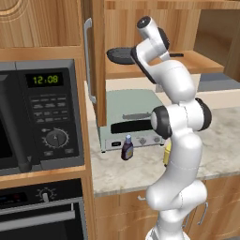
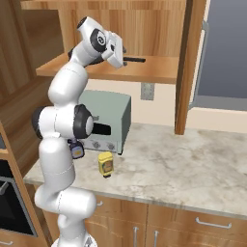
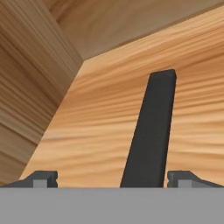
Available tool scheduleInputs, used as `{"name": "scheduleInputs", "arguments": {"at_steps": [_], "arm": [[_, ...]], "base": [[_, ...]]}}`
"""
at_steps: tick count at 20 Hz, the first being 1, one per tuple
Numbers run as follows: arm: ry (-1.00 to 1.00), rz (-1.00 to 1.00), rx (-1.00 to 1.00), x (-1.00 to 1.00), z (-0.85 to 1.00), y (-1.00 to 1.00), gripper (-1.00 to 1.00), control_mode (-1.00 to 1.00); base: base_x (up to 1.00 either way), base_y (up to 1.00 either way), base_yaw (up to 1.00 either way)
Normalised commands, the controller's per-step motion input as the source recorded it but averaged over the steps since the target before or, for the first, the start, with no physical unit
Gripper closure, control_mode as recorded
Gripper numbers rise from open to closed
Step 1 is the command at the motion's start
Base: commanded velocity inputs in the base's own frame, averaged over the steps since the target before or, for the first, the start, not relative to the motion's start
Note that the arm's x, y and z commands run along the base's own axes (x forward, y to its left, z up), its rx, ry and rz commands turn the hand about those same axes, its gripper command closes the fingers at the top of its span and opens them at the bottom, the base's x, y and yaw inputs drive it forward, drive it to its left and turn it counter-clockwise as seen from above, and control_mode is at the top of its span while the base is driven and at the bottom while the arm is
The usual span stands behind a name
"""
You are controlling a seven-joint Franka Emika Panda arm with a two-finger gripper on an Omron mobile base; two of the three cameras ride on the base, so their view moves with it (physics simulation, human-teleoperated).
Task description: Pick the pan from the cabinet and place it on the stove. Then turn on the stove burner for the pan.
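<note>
I have the arm reaching up into the open cabinet (image 1: pixel 96 61), and the pan (image 1: pixel 121 55) sits on the cabinet shelf (image 2: pixel 144 67), its round body toward the left end and its straight handle (image 3: pixel 151 131) pointing out along the shelf. From the hand view, I see the gripper (image 3: pixel 112 178) lined up over that handle: the two finger tips stand wide apart on either side of it, with clear gaps, so the jaws are spread and nothing is clamped yet. I judge the task is barely begun. The door is open and the approach is made, but the pan is not grasped, let alone lifted out. Closing on the handle, carrying the pan to the stove and turning the burner knob all remain. Below, on the marble surface (image 2: pixel 193 159), a toaster oven (image 1: pixel 131 119) and two small bottles stand under the shelf, so I would want to lift the pan out clear of them.
</note>
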Motion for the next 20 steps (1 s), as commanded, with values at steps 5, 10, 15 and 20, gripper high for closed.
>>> {"name": "scheduleInputs", "arguments": {"at_steps": [5,10,15,20], "arm": [[0.01,0.00,0.03,0.16,-0.11,0.00,-1.00,-1.00],[0.03,0.00,0.00,0.31,-0.13,0.02,-1.00,-1.00],[0.05,0.00,0.00,0.12,-0.27,0.05,-1.00,-1.00],[0.04,0.00,0.00,0.01,-0.34,0.07,-1.00,-1.00]], "base": [[0.00,0.00,0.00],[0.00,0.00,0.00],[0.00,0.00,0.00],[0.00,0.00,0.00]]}}
